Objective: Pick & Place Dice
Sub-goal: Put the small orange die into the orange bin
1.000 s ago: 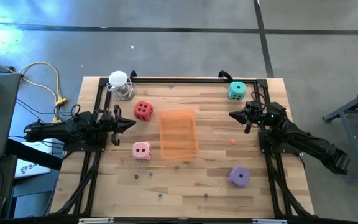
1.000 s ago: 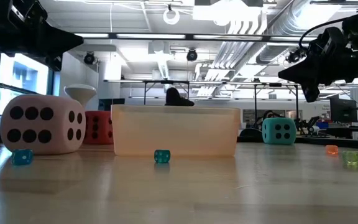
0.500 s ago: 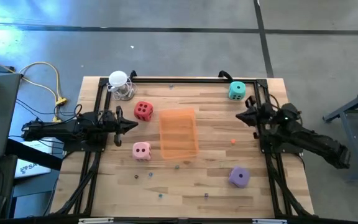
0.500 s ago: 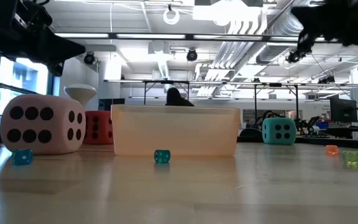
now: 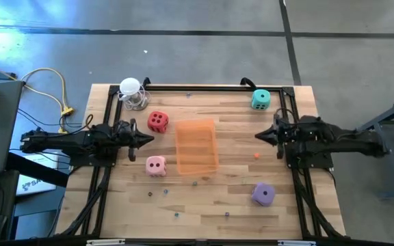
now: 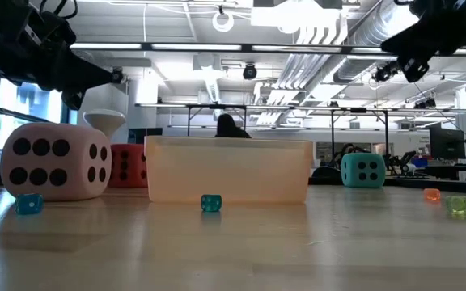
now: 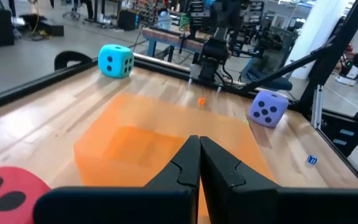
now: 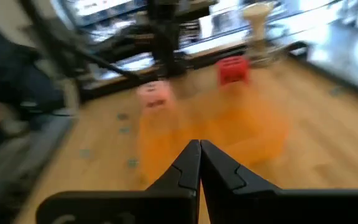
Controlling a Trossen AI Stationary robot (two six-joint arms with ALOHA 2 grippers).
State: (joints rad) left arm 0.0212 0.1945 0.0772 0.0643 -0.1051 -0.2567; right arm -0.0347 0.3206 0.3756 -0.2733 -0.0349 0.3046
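Four large dice rest on the wooden table, none touched. The red die (image 5: 158, 121) and the pink die (image 5: 156, 165) sit left of the orange tray (image 5: 197, 145). The teal die (image 5: 260, 100) is near the far right corner, and the purple die (image 5: 263, 194) near the right front, tilted. My left gripper (image 5: 149, 139) hovers shut between the red and pink dice, pointing at the tray; its shut fingers (image 7: 199, 155) show in the left wrist view. My right gripper (image 5: 258, 137) hovers shut right of the tray, its fingers (image 8: 199, 163) closed.
A white funnel-like object (image 5: 132, 92) stands at the far left corner. Tiny dice lie scattered, one orange (image 5: 257, 156) near the right gripper, a teal one (image 6: 209, 202) before the tray. Black frame rails (image 5: 299, 184) run along the table's left, right and far sides.
The right arm has swung from a slant to lie level across the table's right edge; its gripper rose and shifted slightly toward the near edge. The left gripper has come down a little and edged toward the tray. The dice and the tray kept their places.
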